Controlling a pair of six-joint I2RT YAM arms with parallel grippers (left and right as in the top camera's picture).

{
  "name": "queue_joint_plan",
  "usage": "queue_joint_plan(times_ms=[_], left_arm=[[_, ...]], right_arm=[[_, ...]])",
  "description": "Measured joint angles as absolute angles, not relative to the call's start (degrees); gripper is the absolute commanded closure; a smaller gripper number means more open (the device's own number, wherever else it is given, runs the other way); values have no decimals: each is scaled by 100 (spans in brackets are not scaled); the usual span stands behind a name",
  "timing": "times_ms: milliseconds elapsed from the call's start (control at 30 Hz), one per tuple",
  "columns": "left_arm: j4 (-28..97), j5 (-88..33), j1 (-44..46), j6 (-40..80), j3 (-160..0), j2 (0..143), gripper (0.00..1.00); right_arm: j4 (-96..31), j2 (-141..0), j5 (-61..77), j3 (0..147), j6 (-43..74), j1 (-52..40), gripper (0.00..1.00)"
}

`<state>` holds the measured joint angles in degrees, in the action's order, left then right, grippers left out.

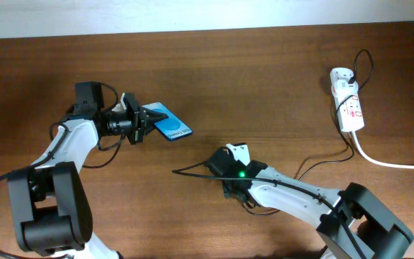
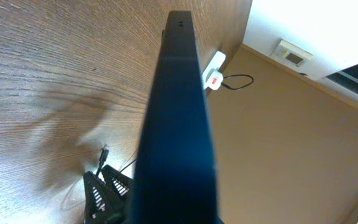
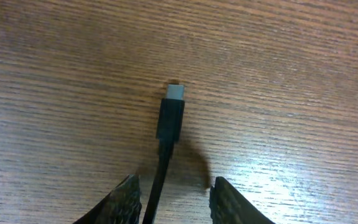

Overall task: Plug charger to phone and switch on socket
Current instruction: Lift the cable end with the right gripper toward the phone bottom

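One charger plug (image 3: 171,115), tip straight out ahead of right claw (image 3: 174,190)

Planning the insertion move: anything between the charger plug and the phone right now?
Nothing visible. The charger plug pokes out ahead of the right gripper; only bare table lies between it and the phone in the left gripper.

I note the phone (image 1: 172,127) mid-left, blue screen up, tilted, the charger (image 3: 170,118) thin black, silver plug tip bare, unplugged, the socket (image 1: 349,106) white, red-marked, far right, adapter at one end
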<state>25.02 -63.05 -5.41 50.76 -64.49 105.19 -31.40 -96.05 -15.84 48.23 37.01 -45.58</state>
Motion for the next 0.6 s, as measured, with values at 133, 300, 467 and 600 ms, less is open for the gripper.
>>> queue_joint_plan(times_ms=[133, 300, 467, 600], left_arm=[[2502, -6302, -541, 5076, -6449, 10519, 100], [2517, -6283, -541, 5050, -6449, 10519, 100], [801, -7094, -541, 4928, -6388, 10547, 100], [82, -7653, -447, 5413, -6418, 10547, 100]], right_arm=[[-3118, -9636, -1634, 4823, 3677, -4558, 96], [-3173, -9649, -1695, 4847, 3682, -4556, 96], [-4018, -7913, -757, 5627, 3684, -3948, 96], [-4047, -5561, 930, 5789, 3699, -3824, 96]])
